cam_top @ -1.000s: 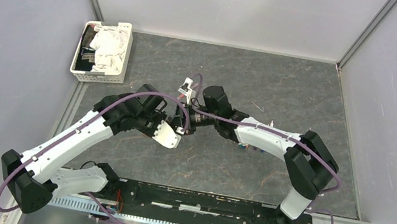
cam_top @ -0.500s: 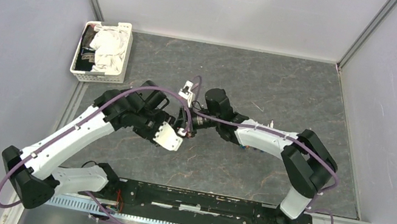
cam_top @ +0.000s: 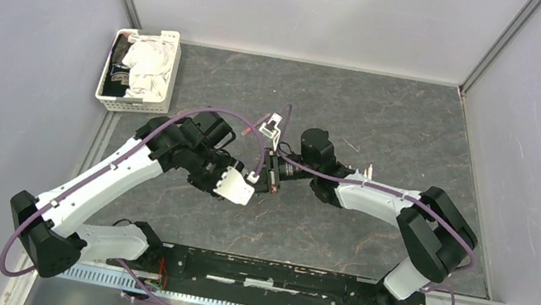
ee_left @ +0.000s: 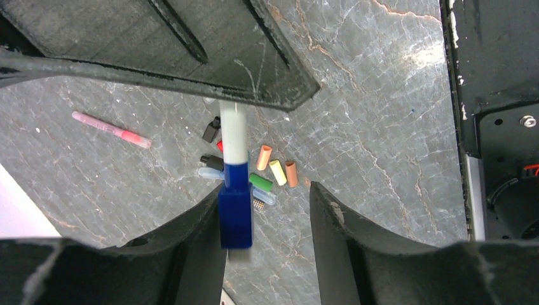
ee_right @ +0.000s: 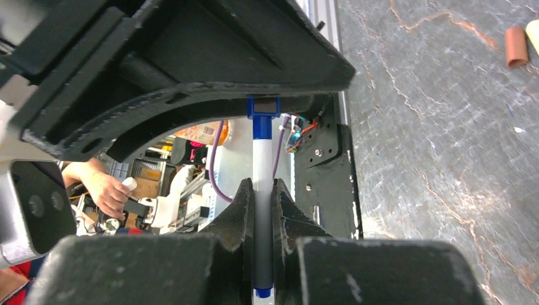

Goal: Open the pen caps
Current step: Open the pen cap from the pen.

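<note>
- Right gripper (ee_right: 262, 187): fingers clenched on the white barrel of a pen (ee_right: 261, 159). The pen is held in the air above the table (cam_top: 388, 131).
- Blue cap (ee_left: 235, 216): on the far end of that pen, sitting between the fingers of the left gripper (ee_left: 266, 198).
- Left gripper: jaws parted, nothing clamped. The blue cap lies against one finger, with a clear gap to the other.
- Seating of the cap: it looks joined to the barrel in both wrist views. I cannot tell whether it is pushed fully home or partly drawn off.
- Loose caps (ee_left: 278, 172): a small cluster on the table under the left arm, well to the left of the pen. Orange, yellow, brownish-orange, green, black and red ones are visible, lying close together, some touching.
- Pink pen (ee_left: 111, 129): flat on the table, well apart from the cluster.
- Top view: the two grippers meet tip to tip around mid-table. A white basket (cam_top: 133, 105) holding white cloth sits at the far left corner.
</note>
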You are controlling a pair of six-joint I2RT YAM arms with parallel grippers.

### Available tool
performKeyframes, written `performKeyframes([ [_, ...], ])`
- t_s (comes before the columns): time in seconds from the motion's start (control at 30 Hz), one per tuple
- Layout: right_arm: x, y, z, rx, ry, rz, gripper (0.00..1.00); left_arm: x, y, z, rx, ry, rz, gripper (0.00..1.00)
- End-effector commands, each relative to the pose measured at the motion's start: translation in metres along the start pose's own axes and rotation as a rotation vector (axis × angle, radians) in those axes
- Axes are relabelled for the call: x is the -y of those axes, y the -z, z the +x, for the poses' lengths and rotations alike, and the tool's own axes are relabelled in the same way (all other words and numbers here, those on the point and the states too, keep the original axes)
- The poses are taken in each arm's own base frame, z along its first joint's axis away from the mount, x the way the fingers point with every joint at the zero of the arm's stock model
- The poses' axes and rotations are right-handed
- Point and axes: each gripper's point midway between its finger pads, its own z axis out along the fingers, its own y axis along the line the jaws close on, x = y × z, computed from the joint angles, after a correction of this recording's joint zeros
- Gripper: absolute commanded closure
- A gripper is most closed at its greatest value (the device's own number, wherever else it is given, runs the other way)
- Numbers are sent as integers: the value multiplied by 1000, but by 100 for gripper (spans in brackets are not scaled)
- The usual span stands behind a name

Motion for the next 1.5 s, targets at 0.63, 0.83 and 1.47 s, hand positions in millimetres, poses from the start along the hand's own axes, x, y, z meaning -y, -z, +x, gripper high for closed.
performKeyframes([
  [0.63,32,44,19,38,52,121,100,-17,-10,29,-94,33,-68,98],
  [0.83,70,82,40,10,60,326,100,-30,-19,70,-152,102,-59,98],
  [1.47,137,211,-5,309,132,1074,100,-58,-86,99,-166,408,-107,78],
])
